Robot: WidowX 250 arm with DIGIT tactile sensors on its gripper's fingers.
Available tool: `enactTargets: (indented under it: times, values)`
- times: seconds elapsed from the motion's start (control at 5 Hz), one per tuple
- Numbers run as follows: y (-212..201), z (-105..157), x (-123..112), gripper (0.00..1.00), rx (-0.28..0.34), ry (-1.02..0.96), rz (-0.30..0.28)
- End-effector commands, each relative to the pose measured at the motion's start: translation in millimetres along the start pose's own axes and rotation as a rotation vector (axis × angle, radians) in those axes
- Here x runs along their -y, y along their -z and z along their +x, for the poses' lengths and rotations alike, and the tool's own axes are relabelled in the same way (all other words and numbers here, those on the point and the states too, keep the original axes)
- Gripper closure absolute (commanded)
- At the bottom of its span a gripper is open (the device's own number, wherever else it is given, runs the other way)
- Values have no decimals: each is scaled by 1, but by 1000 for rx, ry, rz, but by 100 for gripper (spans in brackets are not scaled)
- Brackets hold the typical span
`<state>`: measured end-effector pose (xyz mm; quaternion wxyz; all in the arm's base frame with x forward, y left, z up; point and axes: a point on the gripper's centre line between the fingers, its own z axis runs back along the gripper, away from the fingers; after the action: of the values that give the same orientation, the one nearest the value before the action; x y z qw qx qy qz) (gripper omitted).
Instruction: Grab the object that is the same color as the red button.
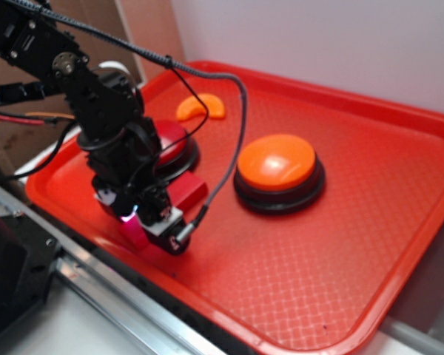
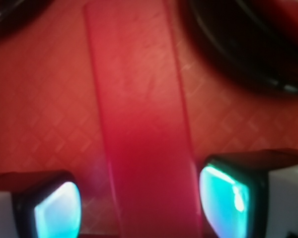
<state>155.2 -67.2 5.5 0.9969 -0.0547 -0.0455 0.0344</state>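
Tray [image 1: 370, 244]: large red one with a cross-hatch texture; it carries everything listed below.
Arm [image 1: 96, 96]: black WidowX, reaching in from the upper left and bent down over the tray's near-left part; cables loop beside it.
Orange button [image 1: 276, 163]: orange dome on a black round base, mid-tray, well apart from the end effector.
Red button [image 1: 179, 148]: dark red dome on a black base, partly hidden behind the arm; its black rim shows in the wrist view [image 2: 248, 54] at upper right, near the block's far end.
Orange crescent [image 1: 200, 106]: lies flat near the tray's far rim, behind the red button.
Red block [image 2: 139, 124]: bar-shaped, flat on the tray, just in front of the red button; it runs lengthwise between the fingers. In the exterior view [image 1: 189, 194] one end shows past the wrist.
End effector [image 2: 139, 203]: jaws spread, one finger on each long side of the block. Left pad [image 2: 57, 210] has a visible gap; right pad [image 2: 223, 198] is close, contact cannot be told. Nothing gripped.
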Motion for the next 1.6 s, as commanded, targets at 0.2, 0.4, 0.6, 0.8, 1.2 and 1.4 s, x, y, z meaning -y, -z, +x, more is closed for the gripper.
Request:
enactTargets:
  times: [0.2,0.4,0.6,0.8,1.2,1.4]
  values:
    - [-7,1,0,100,-10,-56,2]
    - [-28,10,5,100,-38,35,39]
    - [-60,16,20,100,-1,63,95]
    - [-92,25,29,100,-5,65,60]
    - [-157,38,33,100,51,24,34]
    - [-174,41,30,100,77,-10,30]
